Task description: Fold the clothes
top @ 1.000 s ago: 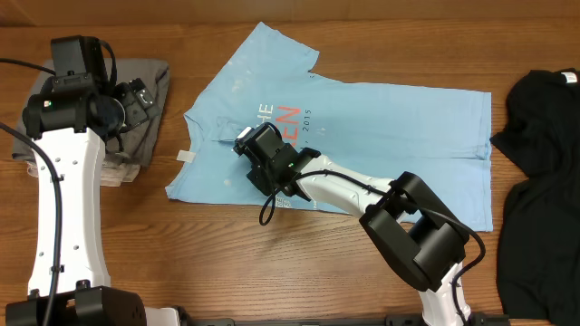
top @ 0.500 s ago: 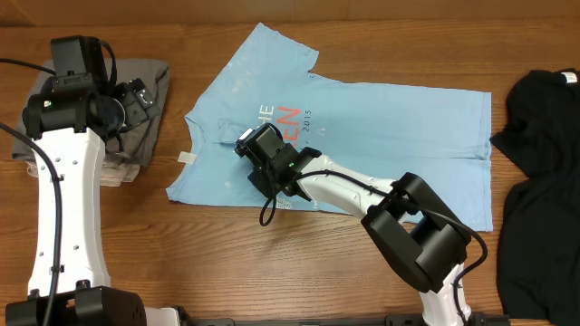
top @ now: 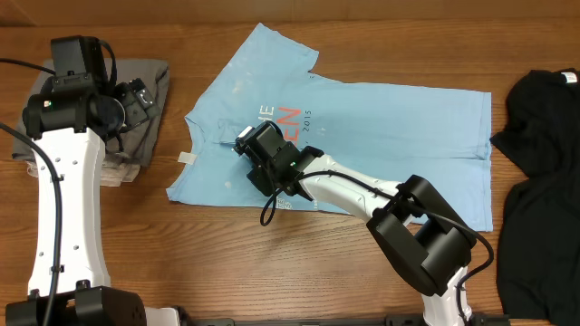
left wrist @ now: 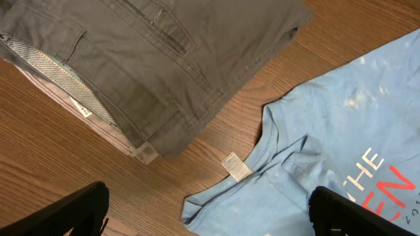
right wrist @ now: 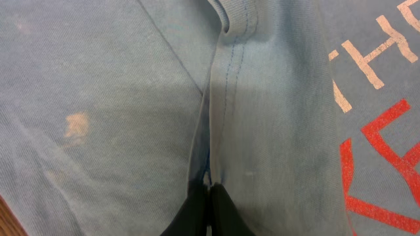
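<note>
Shirt pinched near its collar, one side already folded in
Overhead: the shirt (top: 381, 127) lies spread nearly flat on the table (top: 272, 272), its collar end toward the grey trousers (top: 149, 81) and a black garment (top: 535, 181) off its hem side; I judge the near side folded in, so the far side and later folds are left; the right gripper (top: 248, 148) sits on the chest beside "EN 2015". Left wrist: the left gripper (left wrist: 210, 219) gapes wide and empty above the collar; white "THE" sits over red "EN"; the neck label (left wrist: 235, 166) is too small to read. Right wrist: the fingers meet, clamped on a raised ridge of shirt cloth by the sleeve hem
</note>
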Robot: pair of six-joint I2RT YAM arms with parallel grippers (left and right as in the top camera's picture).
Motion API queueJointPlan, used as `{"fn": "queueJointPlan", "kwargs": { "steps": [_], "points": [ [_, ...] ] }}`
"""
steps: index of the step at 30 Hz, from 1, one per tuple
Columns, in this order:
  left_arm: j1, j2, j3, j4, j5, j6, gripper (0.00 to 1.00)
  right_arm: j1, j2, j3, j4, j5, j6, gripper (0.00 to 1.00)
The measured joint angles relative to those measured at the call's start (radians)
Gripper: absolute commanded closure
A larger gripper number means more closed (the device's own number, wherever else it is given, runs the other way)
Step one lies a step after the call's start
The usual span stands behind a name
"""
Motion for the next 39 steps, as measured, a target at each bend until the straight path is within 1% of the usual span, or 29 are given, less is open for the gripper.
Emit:
{"fn": "queueJointPlan", "kwargs": {
  "steps": [3,8,12,13,14,17,19,21,24,26,30,35,39],
  "points": [
    [0.000,0.000,0.000,0.000,0.000,0.000,0.00,0.000,-0.001,0.000,-0.004,0.000,0.000,0.95],
    [0.000,0.000,0.000,0.000,0.000,0.000,0.00,0.000,-0.017,0.000,-0.064,0.000,-0.001,0.95],
    [0.000,0.000,0.000,0.000,0.000,0.000,0.00,0.000,-0.024,0.000,-0.111,-0.001,0.000,0.90],
    [0.000,0.000,0.000,0.000,0.000,0.000,0.00,0.000,-0.024,0.000,-0.118,0.000,-0.001,0.86],
    [0.000,0.000,0.000,0.000,0.000,0.000,0.00,0.000,-0.024,0.000,-0.122,0.000,-0.002,0.75],
    [0.000,0.000,0.000,0.000,0.000,0.000,0.00,0.000,-0.024,0.000,-0.124,0.000,-0.003,0.51],
    [0.000,0.000,0.000,0.000,0.000,0.000,0.00,0.000,-0.024,0.000,-0.123,-0.006,-0.005,0.44],
    [0.000,0.000,0.000,0.000,0.000,0.000,0.00,0.000,-0.024,0.000,-0.118,-0.010,-0.003,0.42],
    [0.000,0.000,0.000,0.000,0.000,0.000,0.00,-0.002,-0.027,0.001,-0.113,-0.016,0.001,0.42],
    [0.000,0.000,0.000,0.000,0.001,0.000,0.00,-0.004,-0.036,0.010,-0.116,-0.023,0.024,0.44],
    [0.000,0.000,0.000,0.000,0.000,0.000,0.00,-0.021,-0.075,0.060,-0.101,-0.035,0.081,0.56],
    [0.000,0.000,0.000,0.000,0.001,0.000,0.00,-0.042,-0.114,0.110,-0.002,-0.055,0.143,0.62],
    [0.000,0.000,0.000,0.000,0.000,0.000,0.00,-0.042,-0.084,0.111,0.110,-0.071,0.167,0.72]
  ]
}}
